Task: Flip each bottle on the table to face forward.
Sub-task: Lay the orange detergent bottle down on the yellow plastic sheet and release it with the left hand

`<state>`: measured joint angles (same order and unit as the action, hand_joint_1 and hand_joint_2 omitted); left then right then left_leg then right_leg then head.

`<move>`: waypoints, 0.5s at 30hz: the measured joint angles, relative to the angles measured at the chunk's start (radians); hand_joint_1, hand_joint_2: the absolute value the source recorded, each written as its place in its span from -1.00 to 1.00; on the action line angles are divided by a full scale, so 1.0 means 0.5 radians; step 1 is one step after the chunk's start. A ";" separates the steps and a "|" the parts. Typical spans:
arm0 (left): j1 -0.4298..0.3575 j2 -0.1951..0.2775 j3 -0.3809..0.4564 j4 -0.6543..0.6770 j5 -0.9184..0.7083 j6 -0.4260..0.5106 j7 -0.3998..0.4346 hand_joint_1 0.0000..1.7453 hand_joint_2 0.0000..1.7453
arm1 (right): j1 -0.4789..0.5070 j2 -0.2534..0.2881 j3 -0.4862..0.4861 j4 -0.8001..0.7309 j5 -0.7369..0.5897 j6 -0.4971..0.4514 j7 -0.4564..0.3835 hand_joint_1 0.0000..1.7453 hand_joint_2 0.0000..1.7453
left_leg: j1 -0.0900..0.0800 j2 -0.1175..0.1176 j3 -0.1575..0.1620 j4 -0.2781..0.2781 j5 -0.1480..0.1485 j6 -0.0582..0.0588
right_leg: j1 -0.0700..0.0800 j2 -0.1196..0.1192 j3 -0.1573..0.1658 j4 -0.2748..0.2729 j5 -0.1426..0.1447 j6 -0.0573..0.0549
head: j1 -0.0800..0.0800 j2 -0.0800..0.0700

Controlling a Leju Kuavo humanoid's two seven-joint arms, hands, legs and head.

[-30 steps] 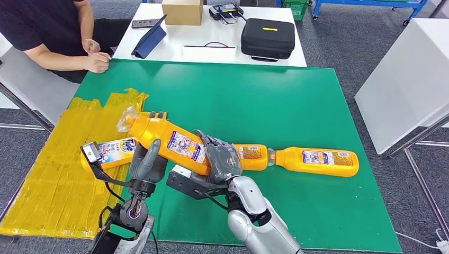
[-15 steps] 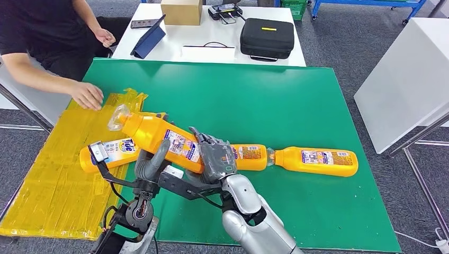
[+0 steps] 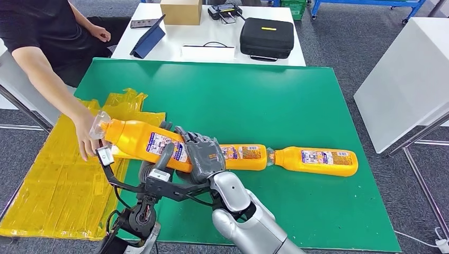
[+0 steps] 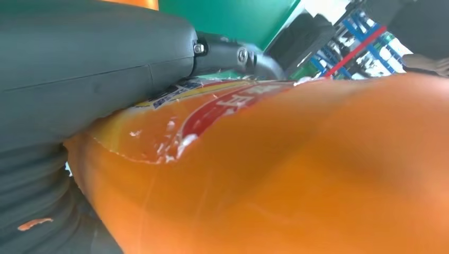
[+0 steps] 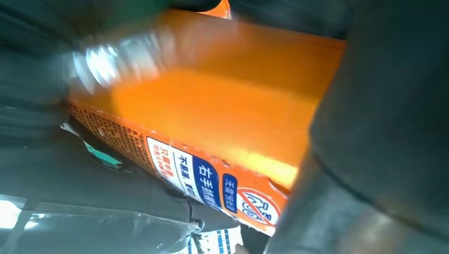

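The orange bottle (image 3: 138,143) is clamped by both hands' fingers (image 3: 168,154), now moved leftward; its cap is reached by a person's hand (image 3: 84,136).

The held orange bottle (image 5: 212,111) carries a label (image 5: 204,182) with white Chinese characters on blue bands; "右手" can be made out, beside a red prohibition sign. In the left wrist view the same bottle shows a red-and-yellow logo ring (image 4: 212,106), its lettering unreadable. The labels on the two bottles (image 3: 316,160) lying near the desk's right edge are too small to read.
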<state>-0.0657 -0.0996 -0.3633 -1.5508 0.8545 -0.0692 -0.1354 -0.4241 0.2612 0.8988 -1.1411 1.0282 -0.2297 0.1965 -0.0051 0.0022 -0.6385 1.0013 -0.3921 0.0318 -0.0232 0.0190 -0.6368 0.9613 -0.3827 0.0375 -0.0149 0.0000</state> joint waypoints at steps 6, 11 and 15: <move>0.014 0.000 0.006 0.001 -0.015 0.027 -0.031 1.00 1.00 | -0.022 0.014 0.027 0.067 -0.004 -0.023 -0.011 1.00 1.00 | 0.000 0.000 -0.001 0.000 0.000 0.000 | 0.000 0.000 -0.001 0.000 0.000 0.000 | 0.000 0.000; 0.028 0.000 0.023 0.001 -0.051 0.053 -0.063 1.00 1.00 | -0.035 0.037 0.037 0.132 -0.018 -0.042 -0.035 1.00 1.00 | 0.000 0.000 -0.001 0.000 0.000 0.000 | 0.000 0.000 -0.001 0.000 0.000 0.000 | 0.000 0.000; 0.048 0.000 0.041 0.001 -0.066 0.062 -0.081 1.00 1.00 | -0.036 0.058 0.045 0.206 -0.047 -0.078 -0.064 -0.79 1.00 | 0.000 0.000 -0.001 0.000 0.000 0.000 | 0.000 0.000 -0.001 0.000 0.000 0.000 | 0.000 0.000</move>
<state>-0.0420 -0.0996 -0.3428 -1.5504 0.8215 -0.0383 -0.1760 -0.4420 0.2904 0.9212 -1.0380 1.0046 -0.2690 0.1643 -0.0051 0.0023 -0.6389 1.0013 -0.3921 0.0318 -0.0232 0.0191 -0.6375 0.9613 -0.3828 0.0374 -0.0150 0.0000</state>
